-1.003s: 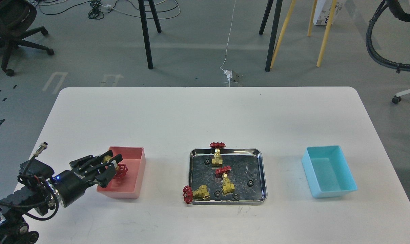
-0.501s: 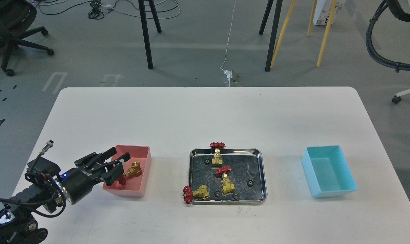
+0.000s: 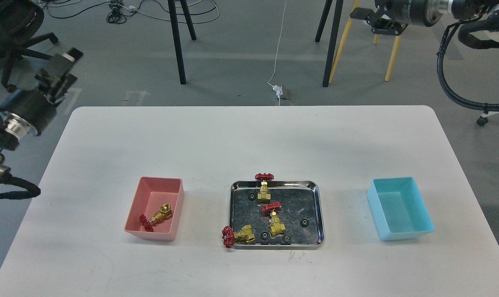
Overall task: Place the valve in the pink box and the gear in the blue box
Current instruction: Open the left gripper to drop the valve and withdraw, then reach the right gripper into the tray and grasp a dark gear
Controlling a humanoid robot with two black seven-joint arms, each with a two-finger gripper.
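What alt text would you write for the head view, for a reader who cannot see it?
A brass valve lies in the pink box; three more valves and small black gears sit on a steel tray. The blue box is empty; both arms are raised away from the table.

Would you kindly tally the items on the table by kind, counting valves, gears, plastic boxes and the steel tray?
Valves: 4, one in the pink box at, three at the steel tray
Gears: 4 visible
Plastic boxes: 2, pink and the blue box
Steel tray: 1
Total: 11
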